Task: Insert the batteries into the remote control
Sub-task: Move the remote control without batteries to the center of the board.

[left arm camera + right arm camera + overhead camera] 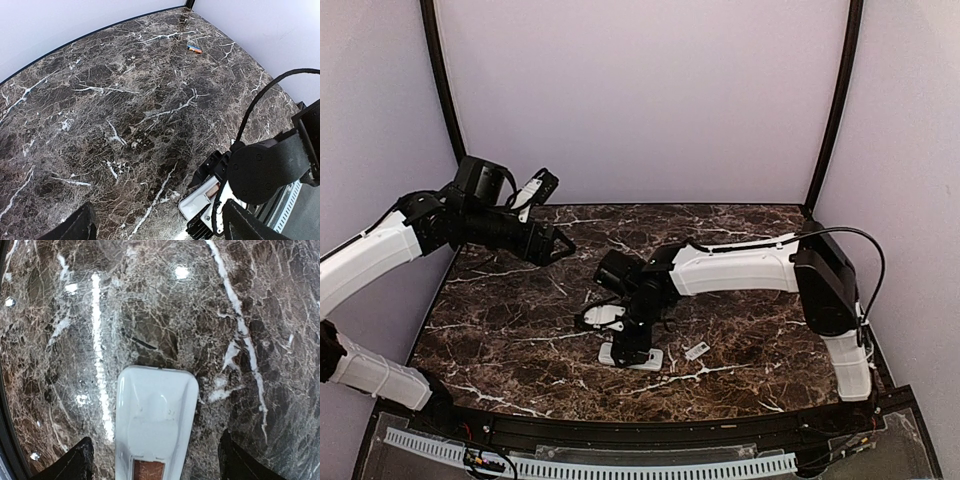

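Lilac walls [650, 100] close round a dark marble worktop [520, 330] veined with white. A bit in front of its middle lies the remote [155, 410], a slim white handset turned back-side up, flat on the stone.

The right arm [740, 268] reaches in low from the remote's right and bends down over it. The right fingers [75, 462] are spread apart, one on either side of the remote, and each stands clear of the plastic; they hold nothing. From the right wrist, a battery [148, 470] shows orange-brown in the recess on the remote's back, cut off by the bottom edge of that view.

A small flat white piece [697, 350] lies on the stone just to the right of the remote, near it but not touching.

A second battery [194, 47], orange-red, lies by itself well away from the remote, close to where the worktop meets a wall. I can find it only in the left wrist view.

The left arm [380, 250] is held up high, well to the left of the remote and farther back. The left fingers [75, 227] are wide apart and empty, pointing down across the bare marble toward the remote.
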Tool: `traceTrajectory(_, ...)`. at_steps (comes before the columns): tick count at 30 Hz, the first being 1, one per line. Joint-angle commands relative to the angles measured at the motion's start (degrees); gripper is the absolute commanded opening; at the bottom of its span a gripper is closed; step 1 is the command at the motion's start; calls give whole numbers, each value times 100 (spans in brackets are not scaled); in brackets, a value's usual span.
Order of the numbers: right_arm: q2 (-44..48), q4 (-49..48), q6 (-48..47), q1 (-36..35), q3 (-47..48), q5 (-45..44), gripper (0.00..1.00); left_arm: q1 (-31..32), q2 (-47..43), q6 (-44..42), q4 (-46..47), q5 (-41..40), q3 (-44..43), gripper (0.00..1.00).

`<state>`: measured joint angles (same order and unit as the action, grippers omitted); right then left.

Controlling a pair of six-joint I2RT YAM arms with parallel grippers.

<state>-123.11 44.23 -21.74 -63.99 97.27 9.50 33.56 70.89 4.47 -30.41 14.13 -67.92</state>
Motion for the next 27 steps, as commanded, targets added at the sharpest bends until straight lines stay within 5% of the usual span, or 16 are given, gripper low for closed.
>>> traceTrajectory(1,-387,254,48,-44,306,49,77,-47,-101,-43,-6,87,164,86)
traceTrajectory(13,8,-183,-36,-292,-420,-27,43,-67,-106,-66,31,89,236,86)
traceTrajectory(22,135,-193,28,-379,-539,156,42,-78,-67,-73,54,131,276,86)
traceTrajectory(27,144,-151,21,-390,-516,118,54,-89,-75,-83,50,134,301,86)
